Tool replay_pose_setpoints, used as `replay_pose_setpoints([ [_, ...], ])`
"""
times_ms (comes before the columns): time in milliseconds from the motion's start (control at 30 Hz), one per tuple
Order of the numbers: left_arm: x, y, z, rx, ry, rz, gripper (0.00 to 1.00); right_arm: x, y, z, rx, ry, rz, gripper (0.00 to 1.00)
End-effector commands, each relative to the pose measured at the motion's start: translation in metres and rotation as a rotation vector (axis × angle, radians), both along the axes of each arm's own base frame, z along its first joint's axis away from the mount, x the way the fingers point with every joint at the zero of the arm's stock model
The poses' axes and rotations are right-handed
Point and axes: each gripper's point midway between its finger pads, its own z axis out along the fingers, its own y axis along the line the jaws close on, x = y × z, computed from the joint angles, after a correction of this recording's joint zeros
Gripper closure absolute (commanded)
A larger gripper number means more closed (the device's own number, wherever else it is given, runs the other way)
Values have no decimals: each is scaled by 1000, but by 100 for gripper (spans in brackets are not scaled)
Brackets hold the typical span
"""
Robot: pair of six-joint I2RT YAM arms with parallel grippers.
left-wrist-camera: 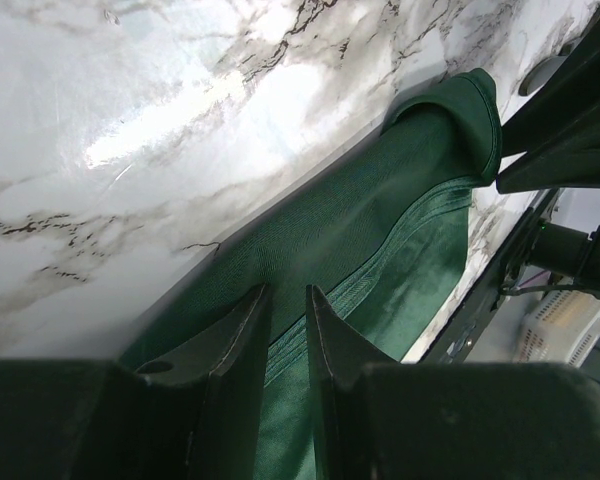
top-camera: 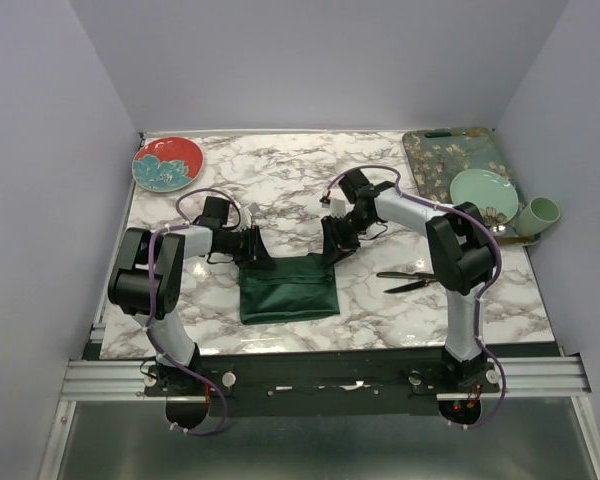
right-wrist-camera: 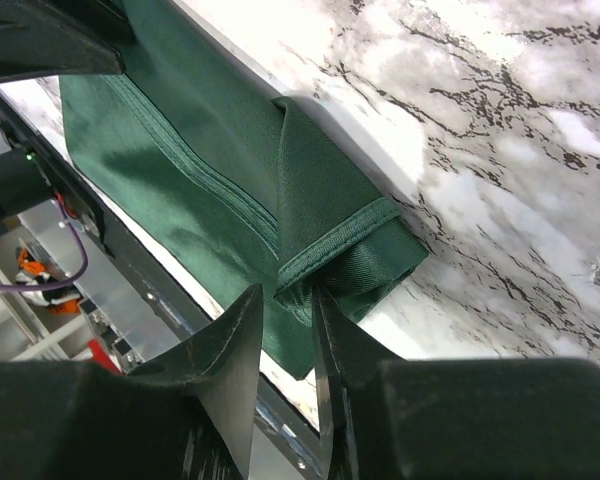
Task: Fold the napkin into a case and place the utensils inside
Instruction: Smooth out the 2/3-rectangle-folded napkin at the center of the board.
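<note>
Nearest thing is the metal rail (top-camera: 320,372) both arms are bolted to, right along the front lip of the white marble-look surface (top-camera: 280,185). Just past it, roughly centre, the dark green napkin (top-camera: 288,292) lies folded into a rectangle. The left hand (left-wrist-camera: 287,300) is pinching its far left edge, fingers nearly together with cloth between them. The right hand (right-wrist-camera: 288,300) is partly open just above the bunched far right corner. The utensils (top-camera: 410,280) lie on bare marble right of the napkin, not touching it.

Farther back there's a red plate (top-camera: 167,163) in the left corner. In the right corner a floral teal tray (top-camera: 450,150) carries a pale green plate (top-camera: 483,190), with a cup (top-camera: 542,213) just right of that. Plain lilac walls (top-camera: 330,60) box in three sides.
</note>
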Motion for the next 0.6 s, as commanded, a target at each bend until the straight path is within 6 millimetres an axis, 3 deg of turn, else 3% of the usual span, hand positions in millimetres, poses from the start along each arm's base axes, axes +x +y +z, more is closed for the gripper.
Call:
replay_pose_setpoints([
  [0,-10,20,-29,137,27,23,69,4,4,9,19,-5,-29,67],
  [167,-10,20,-29,136,24,23,69,7,5,17,26,-26,-33,68],
  [567,-9,20,-29,136,29,25,69,5,-4,24,-18,-48,-74,54],
])
